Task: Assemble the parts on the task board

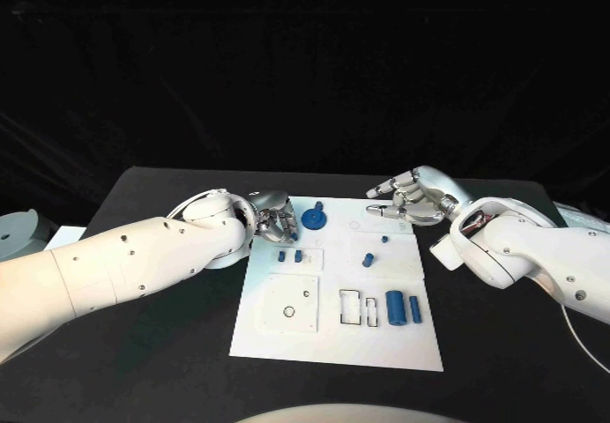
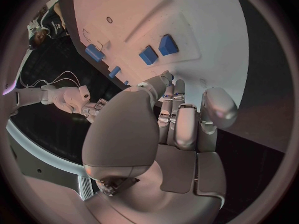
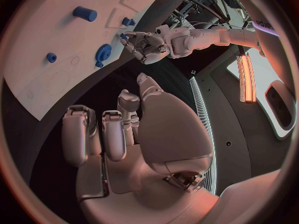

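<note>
Near edge of the task board (image 1: 337, 348) is bare; two blue cylinders (image 1: 405, 306) stand by slots at its right. Left hand (image 1: 272, 218) hovers at the far-left corner, fingers loosely curled, holding a small blue part, just beside the blue disc part (image 1: 316, 217), the nearer hand. Right hand (image 1: 413, 196) is spread, empty, beyond the far-right corner. Black table (image 1: 166, 352) around.

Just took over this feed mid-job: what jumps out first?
The white rectangular task board lies mid-table, small blue parts scattered on it, a blue round disc-shaped part near its far edge. The silver left hand hovers at the board's far left corner beside that disc; the silver right hand hangs open past the far right corner.
</note>
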Controlling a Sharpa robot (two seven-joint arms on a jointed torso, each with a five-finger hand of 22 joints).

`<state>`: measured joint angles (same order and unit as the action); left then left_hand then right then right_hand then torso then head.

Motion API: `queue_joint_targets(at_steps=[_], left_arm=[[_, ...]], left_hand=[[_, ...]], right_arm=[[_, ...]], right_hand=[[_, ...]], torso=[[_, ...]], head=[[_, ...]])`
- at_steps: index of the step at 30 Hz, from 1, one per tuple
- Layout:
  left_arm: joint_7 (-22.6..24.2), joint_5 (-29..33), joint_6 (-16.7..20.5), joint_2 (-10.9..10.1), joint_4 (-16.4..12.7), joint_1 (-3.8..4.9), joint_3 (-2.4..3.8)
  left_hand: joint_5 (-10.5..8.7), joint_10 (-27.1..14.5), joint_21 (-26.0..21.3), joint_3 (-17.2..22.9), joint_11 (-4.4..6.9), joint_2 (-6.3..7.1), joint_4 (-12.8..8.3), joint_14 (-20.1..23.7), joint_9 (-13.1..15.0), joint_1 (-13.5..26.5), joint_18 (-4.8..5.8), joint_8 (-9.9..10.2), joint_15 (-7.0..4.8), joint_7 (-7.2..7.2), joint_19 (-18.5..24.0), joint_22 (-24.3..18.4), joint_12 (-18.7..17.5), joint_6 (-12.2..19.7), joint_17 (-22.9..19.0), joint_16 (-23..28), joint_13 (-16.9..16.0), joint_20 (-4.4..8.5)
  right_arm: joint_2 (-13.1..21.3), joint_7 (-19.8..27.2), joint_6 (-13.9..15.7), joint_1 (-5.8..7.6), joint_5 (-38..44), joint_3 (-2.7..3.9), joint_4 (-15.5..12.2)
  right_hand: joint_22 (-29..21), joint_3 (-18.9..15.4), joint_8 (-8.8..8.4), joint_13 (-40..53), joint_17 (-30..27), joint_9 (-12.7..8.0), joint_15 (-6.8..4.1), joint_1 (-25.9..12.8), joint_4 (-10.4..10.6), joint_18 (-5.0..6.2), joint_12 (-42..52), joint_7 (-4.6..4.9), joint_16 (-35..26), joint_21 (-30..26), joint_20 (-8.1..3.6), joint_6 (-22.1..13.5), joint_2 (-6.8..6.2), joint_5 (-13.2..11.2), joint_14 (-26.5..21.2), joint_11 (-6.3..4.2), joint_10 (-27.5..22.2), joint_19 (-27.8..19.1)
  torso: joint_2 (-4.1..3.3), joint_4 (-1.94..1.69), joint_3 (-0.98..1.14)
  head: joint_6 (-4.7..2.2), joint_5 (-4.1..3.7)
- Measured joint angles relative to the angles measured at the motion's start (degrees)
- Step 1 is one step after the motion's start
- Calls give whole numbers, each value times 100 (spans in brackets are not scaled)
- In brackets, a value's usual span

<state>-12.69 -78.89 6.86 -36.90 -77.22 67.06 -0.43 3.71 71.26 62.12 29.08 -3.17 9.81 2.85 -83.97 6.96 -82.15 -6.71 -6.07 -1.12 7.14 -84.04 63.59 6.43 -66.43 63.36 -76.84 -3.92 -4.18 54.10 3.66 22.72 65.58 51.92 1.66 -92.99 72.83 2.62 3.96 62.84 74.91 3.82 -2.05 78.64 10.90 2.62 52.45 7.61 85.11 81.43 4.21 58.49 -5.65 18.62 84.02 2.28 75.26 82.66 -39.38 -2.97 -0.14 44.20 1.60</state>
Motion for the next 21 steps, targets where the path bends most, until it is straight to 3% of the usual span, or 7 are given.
queue_joint_targets(at_steps=[21], left_arm=[[-63, -7, -86, 54, 76, -3, 5]], left_hand=[[0, 0, 0, 0, 0, 47, 0, 0, -6, 47, -1, 27, 0, 0, 0, 20, -50, 1, 1, 0, 0, 0]], right_arm=[[6, 2, -2, -1, -1, 0, -6]], right_hand=[[0, 0, 0, 0, 3, 0, 0, 0, 0, 0, 0, 0, 0, 0, 0, 0, 0, 0, 0, 0, 0, 0]], torso=[[4, 0, 4]], head=[[1, -2]])
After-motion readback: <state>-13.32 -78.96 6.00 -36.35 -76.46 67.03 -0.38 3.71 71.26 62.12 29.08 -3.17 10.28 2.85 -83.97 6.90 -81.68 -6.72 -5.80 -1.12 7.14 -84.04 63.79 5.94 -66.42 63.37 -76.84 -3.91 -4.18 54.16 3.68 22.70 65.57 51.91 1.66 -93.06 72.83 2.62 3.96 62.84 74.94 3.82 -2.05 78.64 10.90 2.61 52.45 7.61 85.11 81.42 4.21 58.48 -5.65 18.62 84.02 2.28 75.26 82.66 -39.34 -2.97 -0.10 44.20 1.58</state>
